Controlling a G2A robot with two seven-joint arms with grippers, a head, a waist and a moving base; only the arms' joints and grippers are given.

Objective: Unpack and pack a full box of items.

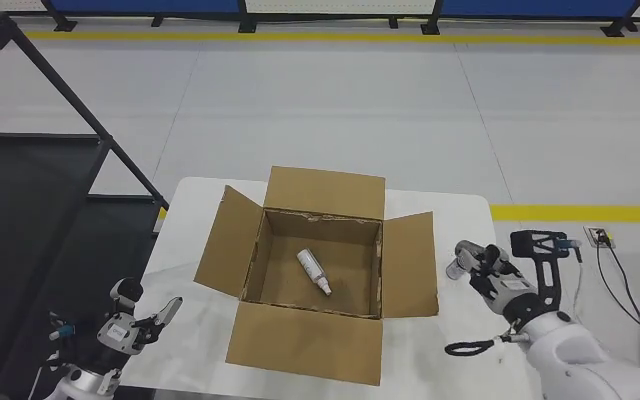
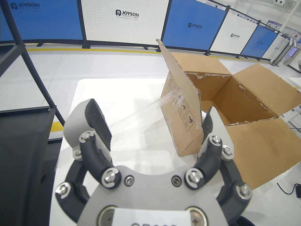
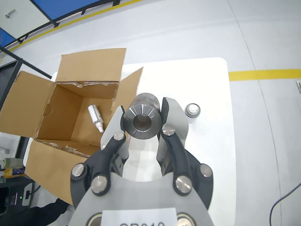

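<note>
The cardboard box [image 1: 305, 345] stands open in the middle of the white table [image 1: 200, 200], all four flaps folded outward. A small white spray bottle [image 1: 314, 270] lies on its side on the box floor. Just beyond the box's right flap, the right gripper [image 3: 142, 111] is clamped on a dark metal cylinder [image 3: 145, 98] above the table. A spray can [image 3: 192, 111] stands upright on the table just beside it. At the table's near left corner the left gripper [image 2: 150, 108] is spread wide, holding nothing.
</note>
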